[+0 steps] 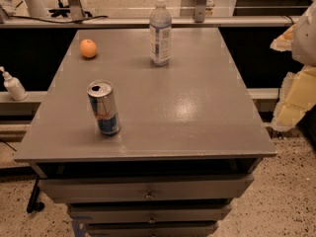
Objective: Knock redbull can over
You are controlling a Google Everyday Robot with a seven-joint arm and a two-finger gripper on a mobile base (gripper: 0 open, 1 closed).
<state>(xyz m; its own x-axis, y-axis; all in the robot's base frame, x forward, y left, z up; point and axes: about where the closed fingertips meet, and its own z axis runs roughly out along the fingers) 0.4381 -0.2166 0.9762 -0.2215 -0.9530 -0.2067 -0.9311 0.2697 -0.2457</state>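
The redbull can (103,107) stands upright on the front left of the grey table top (197,112). It is silver and blue with a red logo, and its silver top with the pull-tab faces up. My gripper (295,83) shows as pale yellow and white parts at the right edge of the view, beyond the table's right side. It is far to the right of the can and touches nothing on the table.
A clear plastic bottle (160,31) with a white cap stands at the back middle. An orange (88,48) lies at the back left. Drawers (148,189) sit under the top. A white pump bottle (13,85) stands on a ledge to the left.
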